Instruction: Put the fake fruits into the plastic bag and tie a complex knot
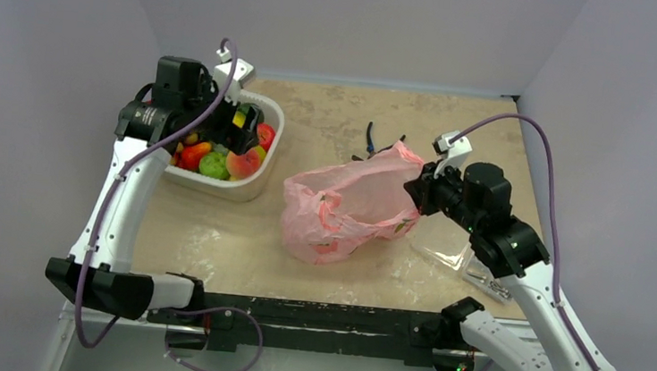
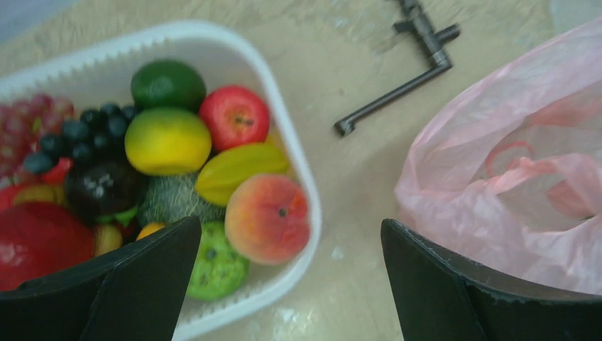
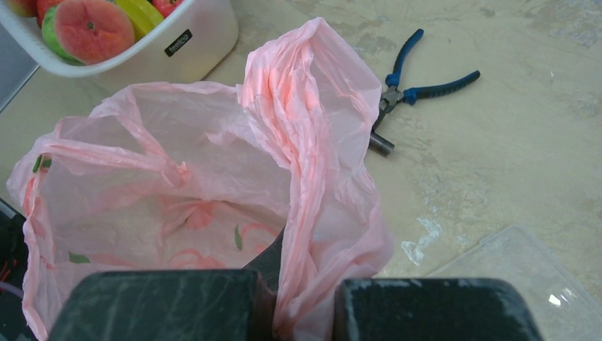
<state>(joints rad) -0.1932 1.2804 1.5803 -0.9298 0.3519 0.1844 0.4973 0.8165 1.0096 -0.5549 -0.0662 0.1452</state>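
Top view: my left gripper [image 1: 239, 122] hangs over the white basket [image 1: 248, 187] of glossy fake fruits [image 1: 219, 162]; pliers [image 1: 373, 143] lie behind the plastic bag [image 1: 341, 209]. Left wrist: my 2 fingers [image 2: 135, 284] are spread wide. Right wrist: my right gripper [image 3: 302, 302] pinches the bag's crinkly rim; a clear sheet [image 3: 525, 270], perhaps a lid, lies nearby.

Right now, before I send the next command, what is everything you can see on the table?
fake fruits: a dozen or so; red, yellow, green, peach, dark purple; all in the tub.
tub: one, white, back left of the table.
plastic bag: one, translucent pink, centre, mouth open, no fruit seen inside.
pliers: one, blue handles, just behind the bag.
clear packet: one, transparent, right side, near the edge.
table: one, beige.
left claw: one, black, open, above the tub's right rim.
right claw: one, black, shut on the bag's rim at its right side.
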